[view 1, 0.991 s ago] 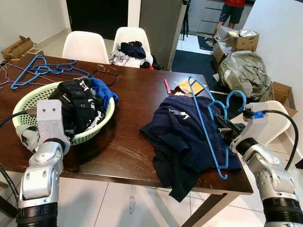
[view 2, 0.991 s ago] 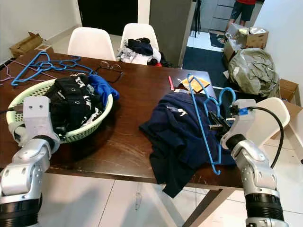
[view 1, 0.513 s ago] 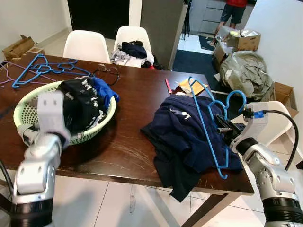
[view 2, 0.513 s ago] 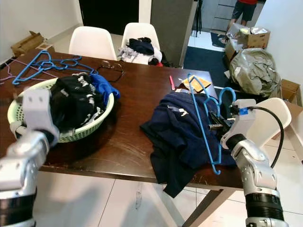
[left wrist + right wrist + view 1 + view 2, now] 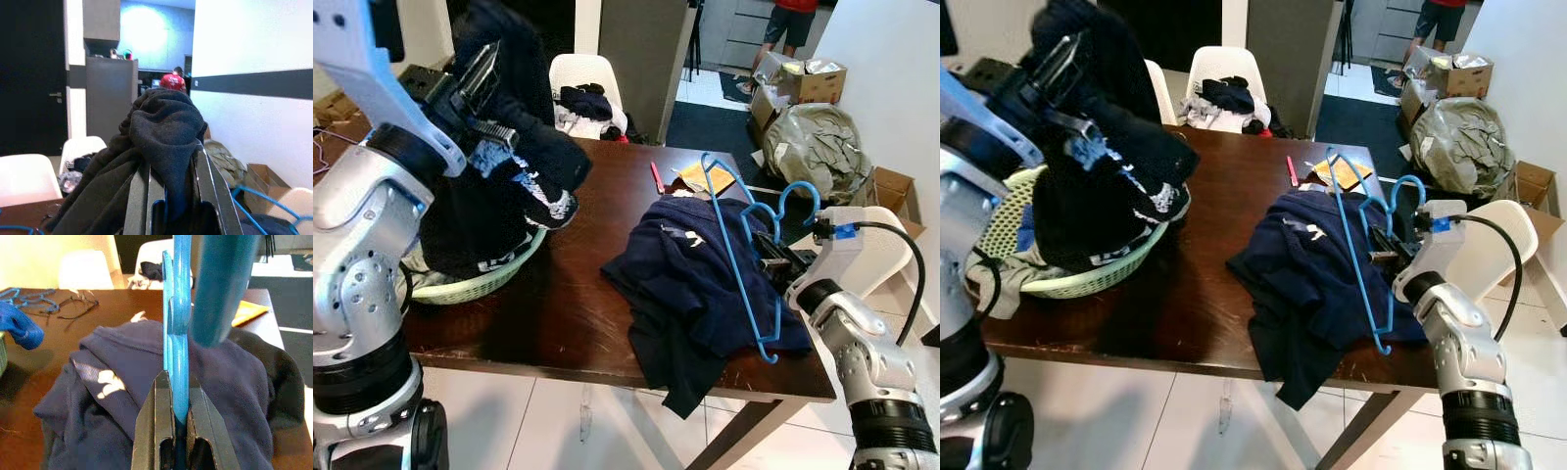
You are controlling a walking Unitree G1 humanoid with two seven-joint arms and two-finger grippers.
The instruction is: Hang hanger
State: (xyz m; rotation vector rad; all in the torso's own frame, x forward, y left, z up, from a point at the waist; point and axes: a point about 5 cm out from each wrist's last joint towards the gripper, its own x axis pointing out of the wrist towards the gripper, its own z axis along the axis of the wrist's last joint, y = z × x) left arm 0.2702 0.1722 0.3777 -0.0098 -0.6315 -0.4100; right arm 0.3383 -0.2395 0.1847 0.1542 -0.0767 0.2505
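My left gripper is raised high over the table's left side, shut on a black garment that hangs from it above the green basket. In the left wrist view the dark cloth bunches between the fingers. At the table's right edge my right gripper is shut on a blue hanger, near its hook. The hanger stands tilted over a crumpled navy garment lying on the dark wooden table. In the right wrist view the hanger runs up from the shut gripper.
A red pen and a yellow paper lie behind the navy garment. White chairs with clothes stand at the far side, another by my right arm. Boxes and a stuffed bag sit right; a person stands beyond.
My left arm has swung up from beside the basket, lifting the black garment out of it. The right gripper and the blue hanger have stayed put.
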